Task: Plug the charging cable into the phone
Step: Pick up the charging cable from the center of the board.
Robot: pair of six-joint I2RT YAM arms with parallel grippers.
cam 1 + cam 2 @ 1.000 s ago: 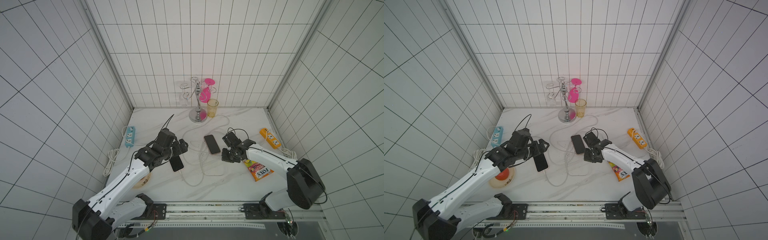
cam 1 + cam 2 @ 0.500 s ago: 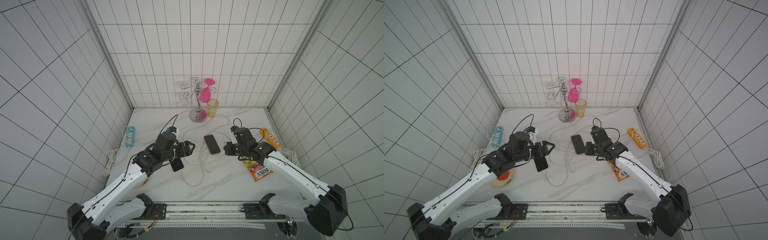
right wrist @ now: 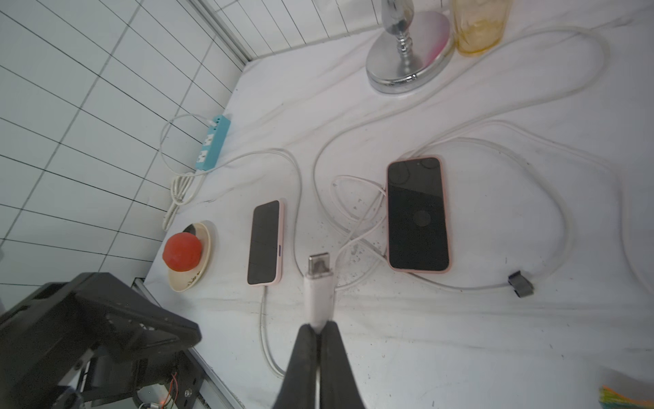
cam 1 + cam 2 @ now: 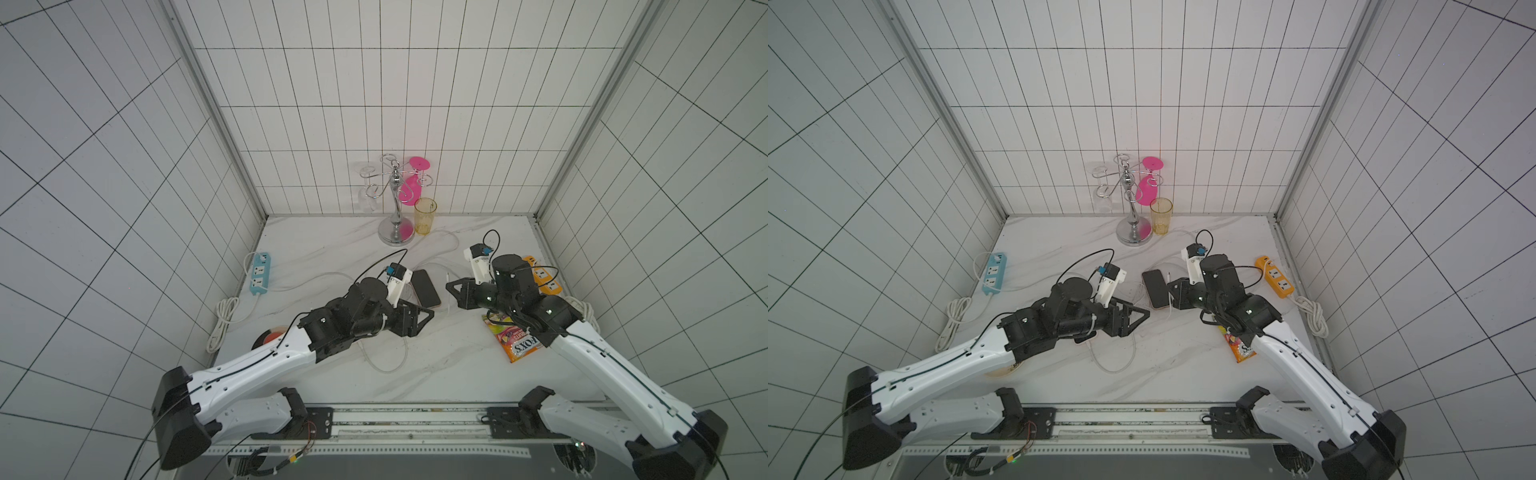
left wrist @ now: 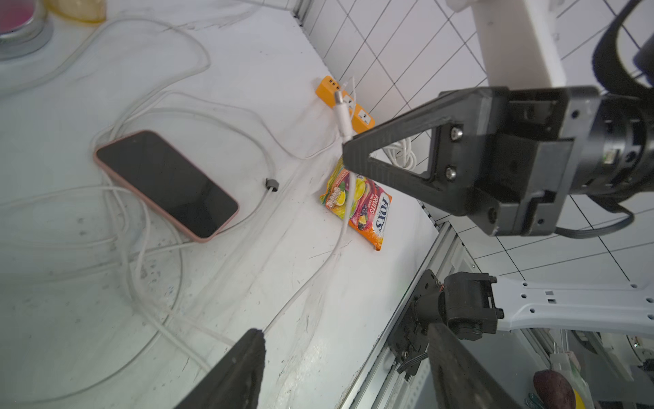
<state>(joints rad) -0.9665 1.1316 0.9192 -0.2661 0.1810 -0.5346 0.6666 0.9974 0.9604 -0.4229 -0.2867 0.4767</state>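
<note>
The right claw [image 3: 319,327] is pinched tight on the white charging cable [image 3: 319,299] just behind its plug [image 3: 318,263], which sticks out past the fingertips. In a top view this claw [image 4: 451,288] hangs just off the 3 o'clock side of the phone [image 4: 424,287], up off the table [image 4: 436,374], and the cable drops slack from it. A second ago the right arm was folded low, with the claw nearer the phone's 4 o'clock corner. Now the arm is stretched out and lifted.

The phone lies flat, screen up and dark, mid-table on loops of white cable, where it lay before.

The left claw [image 4: 426,319] has its jaws wide apart and holds nothing; its fingers [image 5: 244,364] frame bare table. It sits just at the phone's 6 o'clock end. A second ago it hovered farther toward 9 o'clock, above a second phone [image 3: 265,242]. The left arm now covers that one in both top views. The right wrist view shows it flat between the plate [image 3: 193,279] with the red ball [image 3: 182,251] and the phone, a cable leading off its end.

The glass stand [image 4: 395,232] and yellow cup [image 4: 424,216] are at 12 o'clock, the blue power strip [image 4: 259,274] at 9. The orange power strip [image 4: 542,276] is at 3 and the sweets packet [image 4: 517,343] at 4, all as before.
</note>
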